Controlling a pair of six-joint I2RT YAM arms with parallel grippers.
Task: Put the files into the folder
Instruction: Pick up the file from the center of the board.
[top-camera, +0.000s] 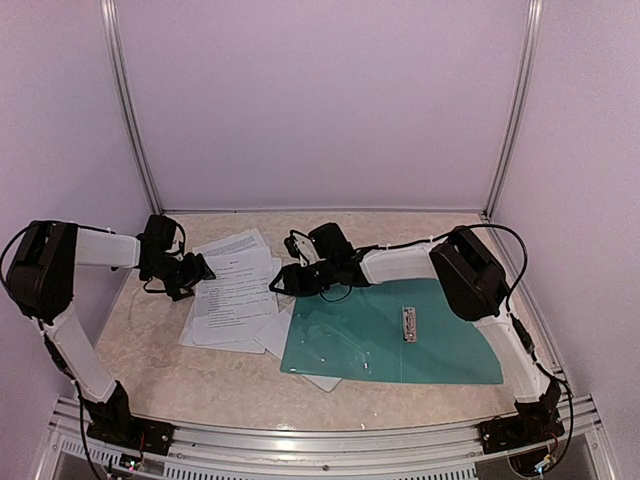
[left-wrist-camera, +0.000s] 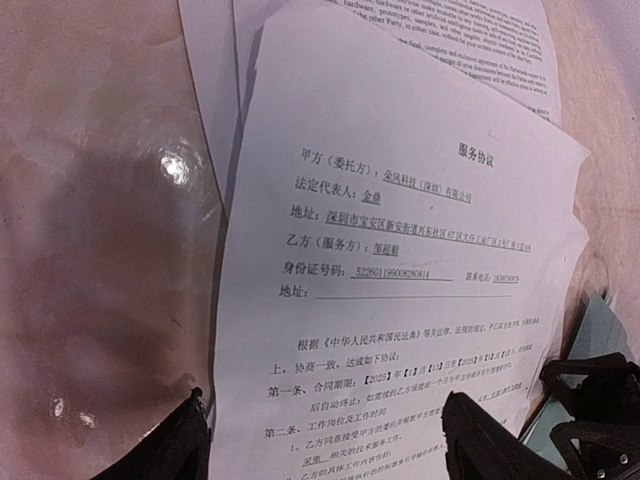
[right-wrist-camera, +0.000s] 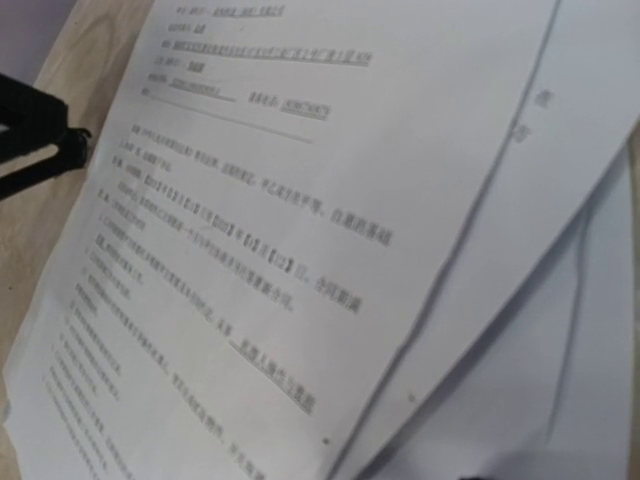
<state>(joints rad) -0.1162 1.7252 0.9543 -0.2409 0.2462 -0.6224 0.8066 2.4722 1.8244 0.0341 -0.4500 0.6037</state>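
Observation:
The files (top-camera: 235, 292) lie as a loose fan of white printed sheets on the table, left of the folder. In the left wrist view the top sheet (left-wrist-camera: 400, 250) fills the middle of the frame. My left gripper (left-wrist-camera: 330, 440) hangs open just above it, one finger (left-wrist-camera: 175, 445) at the sheet's left edge and the other (left-wrist-camera: 480, 440) over the text. The dark teal folder (top-camera: 400, 345) lies open and flat, a small metal clip (top-camera: 409, 323) at its middle. My right gripper (top-camera: 285, 280) reaches over the files' right edge; its own view shows only the sheets (right-wrist-camera: 300, 260), not its fingers.
The table is beige marble-patterned (top-camera: 150, 350), closed in by white walls on three sides with metal corner posts (top-camera: 128, 110). One sheet's corner (top-camera: 322, 381) pokes out under the folder's near edge. The left gripper's black tip (right-wrist-camera: 40, 130) shows in the right wrist view.

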